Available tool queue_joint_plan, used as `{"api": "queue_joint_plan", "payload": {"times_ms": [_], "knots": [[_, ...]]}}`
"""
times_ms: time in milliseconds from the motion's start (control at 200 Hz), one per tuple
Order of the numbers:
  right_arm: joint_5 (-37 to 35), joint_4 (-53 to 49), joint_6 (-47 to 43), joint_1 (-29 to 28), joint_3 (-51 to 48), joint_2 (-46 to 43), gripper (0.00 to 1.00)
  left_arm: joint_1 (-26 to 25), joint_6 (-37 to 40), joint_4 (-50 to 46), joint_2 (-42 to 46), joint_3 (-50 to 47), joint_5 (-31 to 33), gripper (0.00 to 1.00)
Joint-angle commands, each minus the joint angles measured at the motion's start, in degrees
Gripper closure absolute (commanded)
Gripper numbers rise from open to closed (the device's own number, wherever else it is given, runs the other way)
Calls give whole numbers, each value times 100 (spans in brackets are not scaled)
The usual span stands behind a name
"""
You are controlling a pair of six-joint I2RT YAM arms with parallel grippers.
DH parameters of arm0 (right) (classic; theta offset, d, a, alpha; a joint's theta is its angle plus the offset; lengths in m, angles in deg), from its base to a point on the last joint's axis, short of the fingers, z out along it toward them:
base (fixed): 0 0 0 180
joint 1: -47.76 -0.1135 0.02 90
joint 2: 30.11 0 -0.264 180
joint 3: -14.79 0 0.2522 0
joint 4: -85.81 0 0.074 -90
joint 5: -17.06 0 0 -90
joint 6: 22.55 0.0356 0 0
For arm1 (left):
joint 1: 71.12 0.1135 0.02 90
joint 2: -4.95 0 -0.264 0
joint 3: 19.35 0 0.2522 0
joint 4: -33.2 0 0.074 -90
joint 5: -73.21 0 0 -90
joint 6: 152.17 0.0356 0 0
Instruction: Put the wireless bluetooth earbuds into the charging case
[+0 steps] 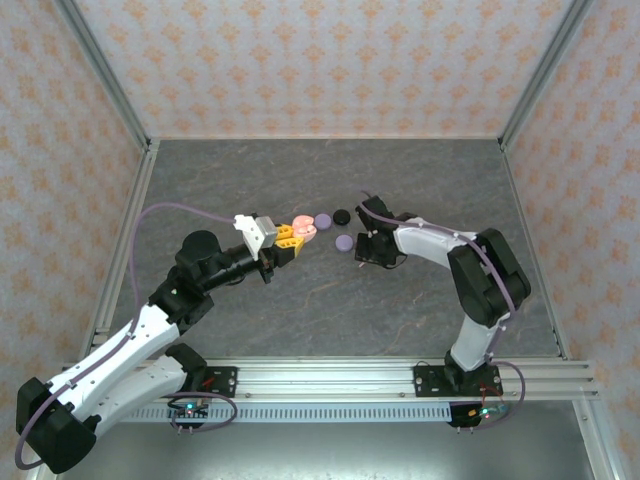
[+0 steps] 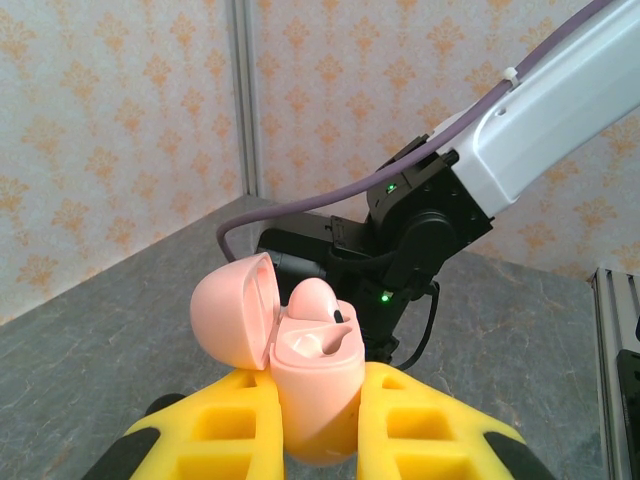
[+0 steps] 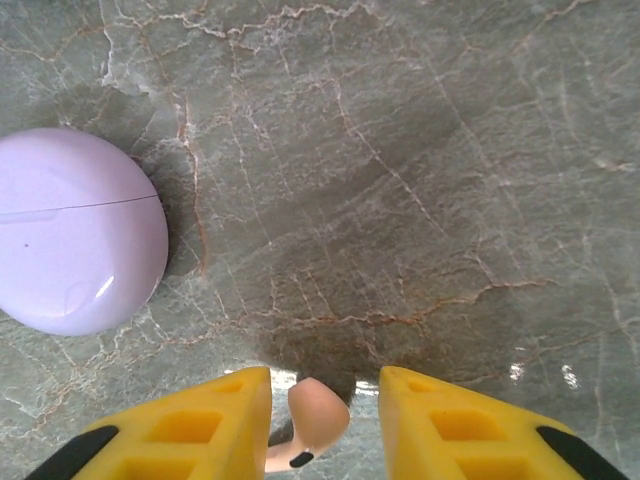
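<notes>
1. Nearest the arms, about mid-desk (image 3: 430,150), a loose pink earbud (image 3: 318,415) lies flat between the right jaws. They stand spread on either side, not touching it. Its stem runs across the gap, toward the jaw on the left. This arm is the nearer one to it.
2. Just left of it rests a closed lilac case (image 3: 75,230).
3. Further left, the left jaws pinch the open pink case (image 2: 315,385) upright, with its lid swung back. A seated earbud (image 2: 312,298) fills one socket, and the other looks empty, so the loose earbud probably goes there.
4. Toward the far edge lie a second lilac case (image 1: 324,221) and a black case (image 1: 341,215).
5. Count: two pink earbuds and four cases.
</notes>
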Motion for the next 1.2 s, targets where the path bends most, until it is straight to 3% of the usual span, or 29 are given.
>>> {"api": "queue_joint_plan", "payload": {"times_ms": [0,310,1191], "knots": [[-114,-178,-27,-113,235,126,69,-42,117,94,21,-70,91,100],[-431,-653,-106,-230,422,235,72,-50,122,58,47,-62,111,100],[-479,-913,-160,-246,263,108,73,-44,125,51,20,-35,100,100]]}}
